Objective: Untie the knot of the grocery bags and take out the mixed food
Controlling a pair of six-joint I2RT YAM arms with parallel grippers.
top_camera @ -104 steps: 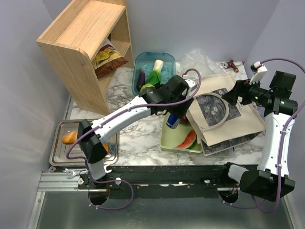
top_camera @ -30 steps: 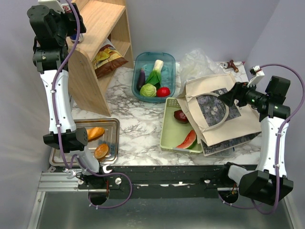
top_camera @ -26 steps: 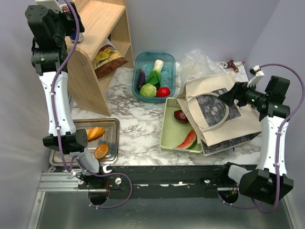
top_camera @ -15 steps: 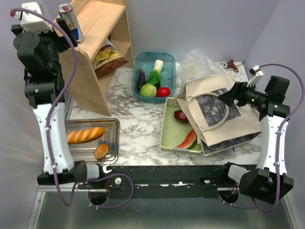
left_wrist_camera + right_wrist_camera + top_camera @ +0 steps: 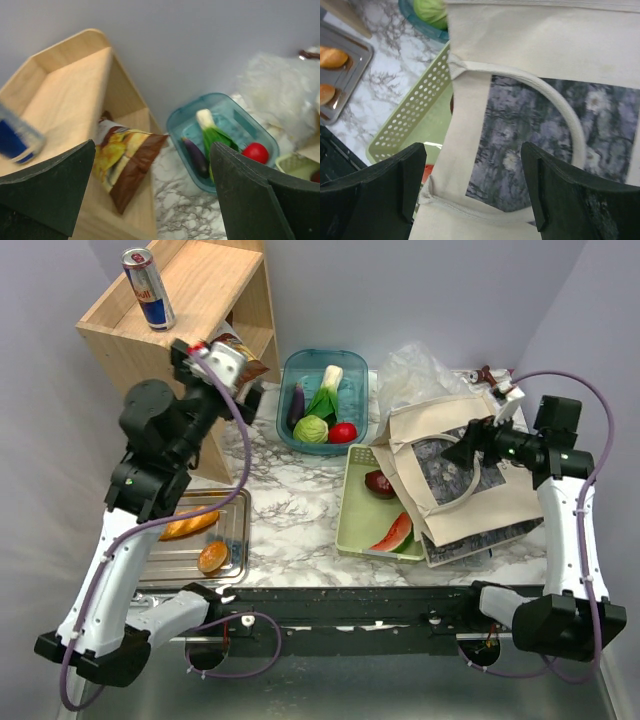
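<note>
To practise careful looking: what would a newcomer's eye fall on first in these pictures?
Probably the can, standing alone on top of the wooden shelf at far left. Next, the cream tote with its dark flowered print, sprawling at right, partly over the green basket. Between them, the teal tub of bright vegetables.

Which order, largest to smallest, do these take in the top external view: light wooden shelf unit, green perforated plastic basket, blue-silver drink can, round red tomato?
light wooden shelf unit
green perforated plastic basket
blue-silver drink can (raised nearer the camera)
round red tomato
</note>
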